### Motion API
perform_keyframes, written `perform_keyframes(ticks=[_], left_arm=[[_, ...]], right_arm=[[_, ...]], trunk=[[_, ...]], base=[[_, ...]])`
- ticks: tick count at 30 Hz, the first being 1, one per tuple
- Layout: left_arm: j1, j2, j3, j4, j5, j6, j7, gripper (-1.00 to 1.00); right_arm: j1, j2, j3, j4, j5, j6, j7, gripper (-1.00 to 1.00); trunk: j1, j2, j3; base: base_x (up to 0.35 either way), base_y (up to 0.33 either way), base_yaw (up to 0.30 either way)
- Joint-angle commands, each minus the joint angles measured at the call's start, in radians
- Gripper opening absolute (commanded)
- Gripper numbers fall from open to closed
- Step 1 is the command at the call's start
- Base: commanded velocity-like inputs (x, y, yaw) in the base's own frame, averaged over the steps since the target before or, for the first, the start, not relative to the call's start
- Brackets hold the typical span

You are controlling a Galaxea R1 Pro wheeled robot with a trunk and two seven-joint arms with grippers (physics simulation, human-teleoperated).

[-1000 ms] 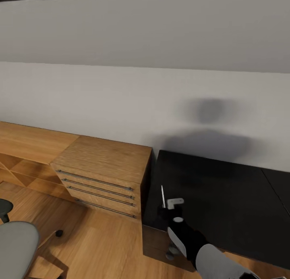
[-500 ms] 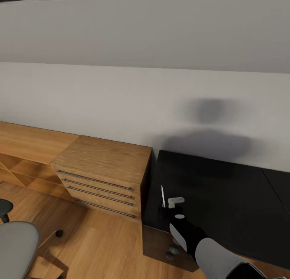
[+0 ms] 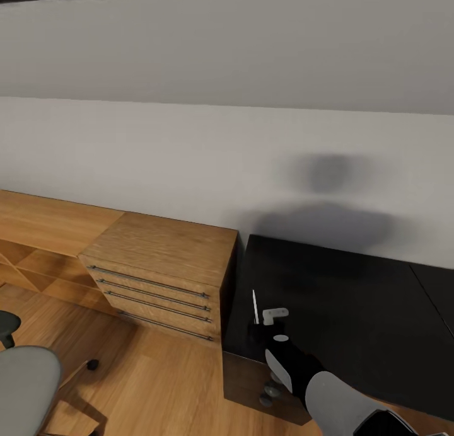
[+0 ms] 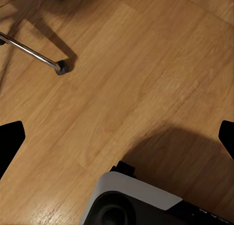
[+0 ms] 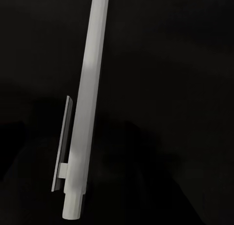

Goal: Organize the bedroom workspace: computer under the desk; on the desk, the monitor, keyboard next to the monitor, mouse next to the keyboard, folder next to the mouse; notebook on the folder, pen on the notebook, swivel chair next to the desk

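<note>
A slim white pen [image 3: 255, 307] is at the left front corner of the black desk [image 3: 353, 310], pointing toward the wall. My right gripper [image 3: 263, 322] is right at the pen's near end. In the right wrist view the pen [image 5: 87, 112] with its clip runs lengthwise over the black desk top [image 5: 175, 88]. The fingers blend into the dark, so their hold is unclear. My left gripper [image 4: 117, 137] hangs open over the wood floor [image 4: 146, 64]. The swivel chair's grey seat [image 3: 25, 385] shows at the lower left, and its chrome leg [image 4: 29, 51] shows in the left wrist view.
A light wood drawer unit [image 3: 164, 259] stands against the desk's left side, with a low wooden shelf [image 3: 38, 234] beyond it along the pale wall. A chair caster [image 3: 93, 363] rests on the floor. My base [image 4: 131, 200] sits below the left gripper.
My right wrist has shifted slightly up and toward the wall. The pen has kept its place, and the camera has not moved.
</note>
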Motion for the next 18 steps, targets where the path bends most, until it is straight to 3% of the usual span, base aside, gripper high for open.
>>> perform_keyframes(ticks=[1, 18], left_arm=[[-0.001, 0.001, -0.008, 0.0, 0.006, -0.004, 0.008, 1.0], [-0.001, 0.001, -0.009, 0.0, 0.006, -0.004, 0.008, 1.0]], right_arm=[[0.0, -0.001, 0.007, 0.005, -0.003, 0.01, -0.012, -1.0], [-0.001, -0.002, 0.007, 0.003, -0.004, 0.009, -0.013, -1.0]], trunk=[[0.0, -0.001, -0.001], [0.0, -0.001, -0.001]], base=[[0.0, 0.0, 0.0], [0.0, 0.0, 0.0]])
